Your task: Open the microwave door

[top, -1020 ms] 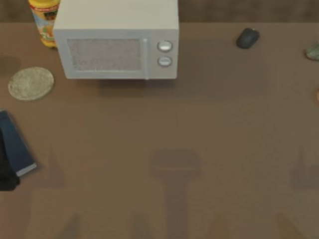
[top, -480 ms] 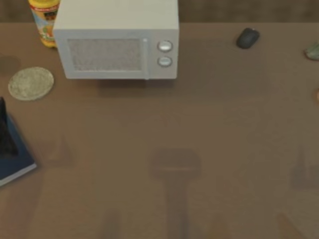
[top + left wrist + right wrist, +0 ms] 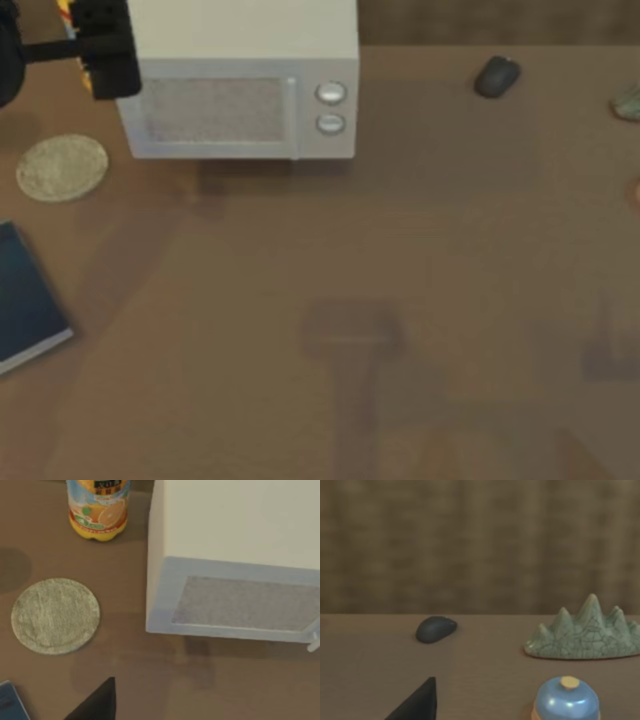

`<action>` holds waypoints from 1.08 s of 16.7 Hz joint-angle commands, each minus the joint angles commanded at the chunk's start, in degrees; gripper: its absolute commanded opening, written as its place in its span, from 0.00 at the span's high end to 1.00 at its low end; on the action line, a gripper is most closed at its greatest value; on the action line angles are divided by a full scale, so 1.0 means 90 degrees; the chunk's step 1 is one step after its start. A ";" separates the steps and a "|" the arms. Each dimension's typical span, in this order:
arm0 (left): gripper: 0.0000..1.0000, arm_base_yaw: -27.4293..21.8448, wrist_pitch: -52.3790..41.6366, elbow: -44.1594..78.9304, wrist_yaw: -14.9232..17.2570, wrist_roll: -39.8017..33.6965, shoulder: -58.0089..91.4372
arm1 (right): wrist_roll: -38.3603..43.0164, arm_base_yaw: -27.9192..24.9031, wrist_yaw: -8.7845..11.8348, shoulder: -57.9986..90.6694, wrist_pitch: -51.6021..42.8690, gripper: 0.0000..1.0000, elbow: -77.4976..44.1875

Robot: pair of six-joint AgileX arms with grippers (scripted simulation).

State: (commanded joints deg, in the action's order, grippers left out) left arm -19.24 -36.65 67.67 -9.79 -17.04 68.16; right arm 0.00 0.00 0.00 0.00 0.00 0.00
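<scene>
The microwave [image 3: 235, 80] is seen at the counter's far left, its door [image 3: 212, 108] closed, handle bar [image 3: 293, 115] upright at the door's right edge, rightward of the nearer left gripper [image 3: 105, 50], whose finger spread cannot be told.

I could read no text anywhere; the orange-drink bottle [image 3: 98, 507] carried a label with fruit pictures (its lettering too blurred to make out), and nothing else bore writing.
</scene>
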 joint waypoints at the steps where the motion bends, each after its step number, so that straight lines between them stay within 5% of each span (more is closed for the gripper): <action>1: 0.00 -0.0177 -0.0356 0.0647 -0.0088 -0.0153 0.0691 | 0.0000 0.0000 0.0000 0.0000 0.0000 0.00 0.0000; 10: 0.00 -0.1449 -0.2744 0.5113 -0.0680 -0.1320 0.5109 | 0.0000 0.0000 0.0000 0.0000 0.0000 0.00 0.0000; 18: 0.00 -0.1686 -0.3112 0.5983 -0.0780 -0.1557 0.5886 | 0.0000 0.0000 0.0000 0.0000 0.0000 0.00 0.0000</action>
State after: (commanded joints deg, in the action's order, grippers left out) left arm -34.41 -64.66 121.52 -16.81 -31.06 121.13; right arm 0.00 0.00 0.00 0.00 0.00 0.00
